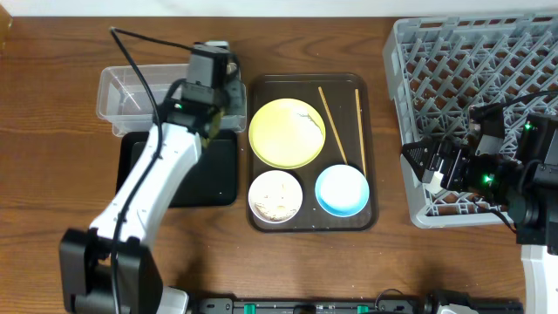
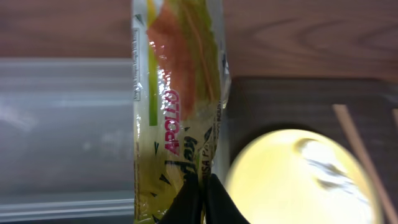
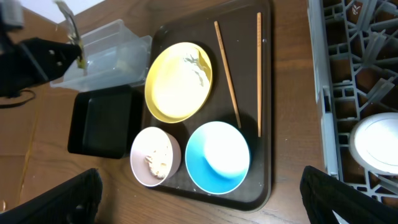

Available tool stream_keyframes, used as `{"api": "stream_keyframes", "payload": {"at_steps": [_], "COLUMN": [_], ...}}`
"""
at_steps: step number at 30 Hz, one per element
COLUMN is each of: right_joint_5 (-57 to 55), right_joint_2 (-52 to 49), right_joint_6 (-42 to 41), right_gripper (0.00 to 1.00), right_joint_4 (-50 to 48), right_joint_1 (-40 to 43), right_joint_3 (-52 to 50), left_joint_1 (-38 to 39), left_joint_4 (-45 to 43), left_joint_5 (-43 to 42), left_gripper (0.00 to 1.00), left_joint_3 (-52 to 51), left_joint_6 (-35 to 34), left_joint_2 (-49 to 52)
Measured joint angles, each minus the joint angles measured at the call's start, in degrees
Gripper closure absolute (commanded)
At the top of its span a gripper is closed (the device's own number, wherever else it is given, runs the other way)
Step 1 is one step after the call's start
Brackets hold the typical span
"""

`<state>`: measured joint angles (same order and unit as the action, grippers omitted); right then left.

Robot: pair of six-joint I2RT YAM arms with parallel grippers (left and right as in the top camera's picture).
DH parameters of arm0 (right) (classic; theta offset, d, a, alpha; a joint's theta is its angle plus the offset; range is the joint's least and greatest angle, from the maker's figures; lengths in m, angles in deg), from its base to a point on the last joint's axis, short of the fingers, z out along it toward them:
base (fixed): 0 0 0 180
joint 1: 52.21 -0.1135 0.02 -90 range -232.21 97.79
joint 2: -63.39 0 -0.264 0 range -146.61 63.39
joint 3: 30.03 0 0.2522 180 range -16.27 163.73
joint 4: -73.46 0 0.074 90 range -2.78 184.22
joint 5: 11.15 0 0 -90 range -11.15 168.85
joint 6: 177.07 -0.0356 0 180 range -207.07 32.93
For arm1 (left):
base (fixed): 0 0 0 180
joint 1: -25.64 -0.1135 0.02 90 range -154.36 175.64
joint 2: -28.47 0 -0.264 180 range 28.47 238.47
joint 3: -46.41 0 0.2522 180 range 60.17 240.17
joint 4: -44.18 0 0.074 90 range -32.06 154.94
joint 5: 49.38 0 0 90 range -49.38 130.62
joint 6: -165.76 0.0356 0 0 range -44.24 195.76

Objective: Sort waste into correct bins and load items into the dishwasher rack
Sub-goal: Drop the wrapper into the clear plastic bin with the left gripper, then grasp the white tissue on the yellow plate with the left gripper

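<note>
My left gripper (image 2: 202, 199) is shut on the green-yellow-orange snack wrapper (image 2: 177, 99) and holds it over the right end of the clear tub (image 1: 122, 92), next to the yellow plate (image 1: 287, 133). The black tray (image 1: 218, 183) lies in front of the tub. The white bowl (image 1: 276, 195) holds rice-like grains. The light blue bowl (image 1: 342, 189) and two chopsticks (image 1: 331, 125) lie on the brown serving tray (image 1: 370, 218). My right gripper (image 3: 199, 199) is open and empty, hovering right of that tray by the grey rack (image 1: 453, 52). The white scrap is not visible.
The brown serving tray sits mid-table between the bins and the grey rack. A white round object (image 3: 376, 143) shows inside the rack in the right wrist view. Cables (image 1: 131, 52) run across the tub to the left arm.
</note>
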<state>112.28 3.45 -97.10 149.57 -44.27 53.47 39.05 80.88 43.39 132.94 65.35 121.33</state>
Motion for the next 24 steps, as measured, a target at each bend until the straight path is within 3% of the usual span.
{"api": "stream_keyframes", "payload": {"at_steps": [1,10,17,24], "right_joint_5": [0.0,0.0,-0.1,-0.2], "right_joint_2": [0.0,0.0,0.0,0.0], "right_joint_6": [0.0,0.0,0.0,0.0], "right_gripper": [0.01,0.01,0.01,0.01], "right_joint_4": [0.0,0.0,0.0,0.0], "right_joint_1": [0.0,0.0,0.0,0.0], "right_joint_3": [0.0,0.0,0.0,0.0], "left_joint_1": [-1.2,-1.8,7.3,15.8], "left_joint_4": [0.1,0.5,-0.1,-5.0], "left_joint_5": [-0.9,-7.9,-8.9,-9.8], "left_gripper": [0.51,0.51,0.50,0.45], "left_joint_3": [0.0,-0.1,-0.1,-0.1], "left_joint_6": [-0.2,-4.1,-2.8,-0.4], "left_joint_2": [0.9,-0.4,-1.1,8.8]}}
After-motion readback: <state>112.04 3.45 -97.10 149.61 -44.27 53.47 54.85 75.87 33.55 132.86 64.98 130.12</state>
